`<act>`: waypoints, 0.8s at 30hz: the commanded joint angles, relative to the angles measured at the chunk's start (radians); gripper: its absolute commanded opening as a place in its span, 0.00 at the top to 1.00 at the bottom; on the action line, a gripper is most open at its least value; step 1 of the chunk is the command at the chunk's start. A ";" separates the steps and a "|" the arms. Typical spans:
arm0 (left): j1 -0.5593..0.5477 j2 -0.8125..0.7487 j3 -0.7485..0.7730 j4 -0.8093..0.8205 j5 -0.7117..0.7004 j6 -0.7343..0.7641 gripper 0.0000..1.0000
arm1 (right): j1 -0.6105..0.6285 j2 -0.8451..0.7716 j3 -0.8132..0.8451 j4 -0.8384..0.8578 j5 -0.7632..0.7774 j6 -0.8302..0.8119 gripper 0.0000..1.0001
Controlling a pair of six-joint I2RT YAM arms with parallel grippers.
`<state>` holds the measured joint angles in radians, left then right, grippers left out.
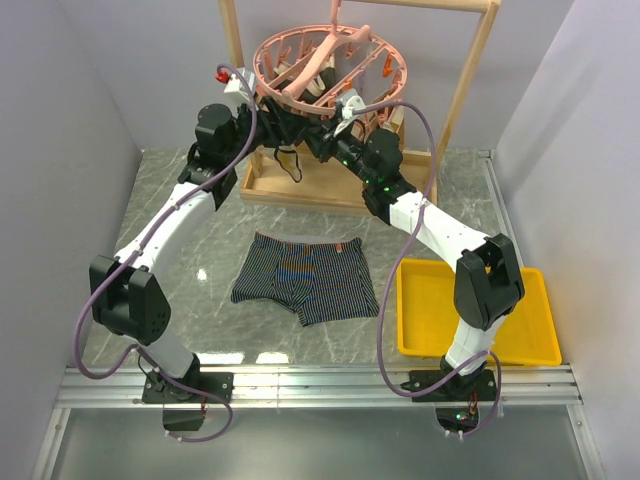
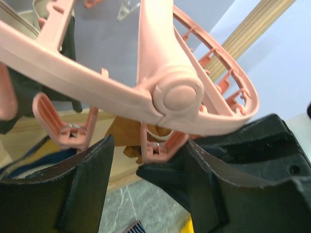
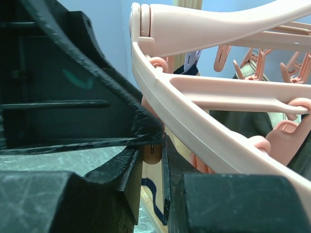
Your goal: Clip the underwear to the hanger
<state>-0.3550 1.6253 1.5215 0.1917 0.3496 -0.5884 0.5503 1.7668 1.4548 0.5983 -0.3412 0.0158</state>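
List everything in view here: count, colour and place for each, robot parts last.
hanger: one, pink, hung on the rack at the back
pegs: many, pink and orange, dangling from the hanger
hung garments: count unclear, tan and dark, under the hanger
rack: one, wooden, back of the table
wooden tray: one, below the rack
underwear: one, navy striped, flat at the table's centre
yellow tray: one, near right
table: one, grey marble
arms: two, white and black, both raised to the hanger
left tool: open, a peg between its fingers
right tool: shut on a peg
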 commanded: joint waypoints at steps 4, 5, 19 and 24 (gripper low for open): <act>-0.002 0.016 0.083 0.094 -0.032 0.009 0.38 | 0.036 -0.003 0.024 0.018 -0.074 0.000 1.00; -0.004 0.018 0.092 0.097 -0.032 0.012 0.38 | 0.034 -0.001 0.024 0.017 -0.073 0.000 1.00; -0.002 0.030 0.126 0.081 -0.017 0.024 0.77 | 0.034 -0.006 0.007 0.006 -0.065 -0.007 1.00; -0.002 0.031 0.126 0.081 -0.005 0.027 1.00 | 0.034 -0.010 -0.008 -0.005 -0.058 -0.007 0.91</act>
<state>-0.3595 1.6539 1.5867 0.2016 0.3592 -0.5377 0.5518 1.7664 1.4544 0.6071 -0.3344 0.0177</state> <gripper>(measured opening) 0.093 0.230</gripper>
